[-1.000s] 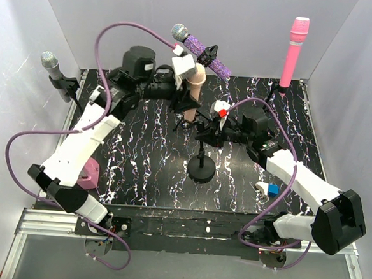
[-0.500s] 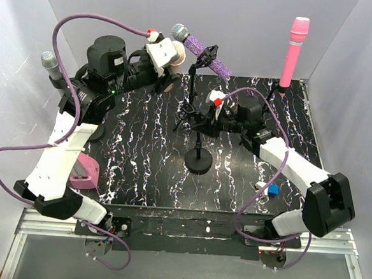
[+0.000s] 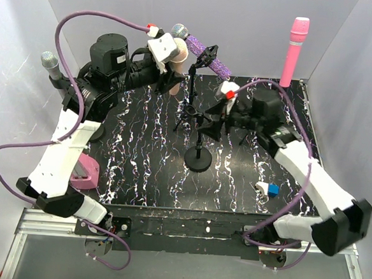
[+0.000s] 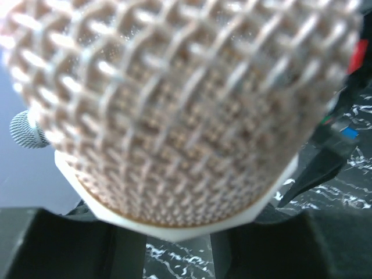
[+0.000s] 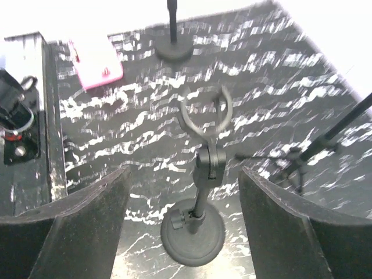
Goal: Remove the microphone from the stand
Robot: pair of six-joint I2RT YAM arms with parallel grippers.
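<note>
Holding the tan microphone up over the far part of the table, the left gripper has its jaws closed tight on the mic body, well clear of the stand. The stand is mid-table on a round base, its clip empty. The right gripper is just right of the clip, jaws spread wide, gripping nothing. Room is tight at the far edge: the purple microphone on its tripod is just right of the held mic and just beyond the stand. The pink microphone stands in the far right corner and the silver-headed microphone is against the left wall. The centre-left and the strip near the front edge are mostly bare, except a pink block near left and a blue cube near right. The left wrist view shows only the mic's mesh head filling the frame, grip hidden; a small silver mesh head shows at the left edge, whose I cannot tell. The right wrist view shows the open ring of the clip on the stand, centred beyond both spread fingers, plus the pink block beyond.
</note>
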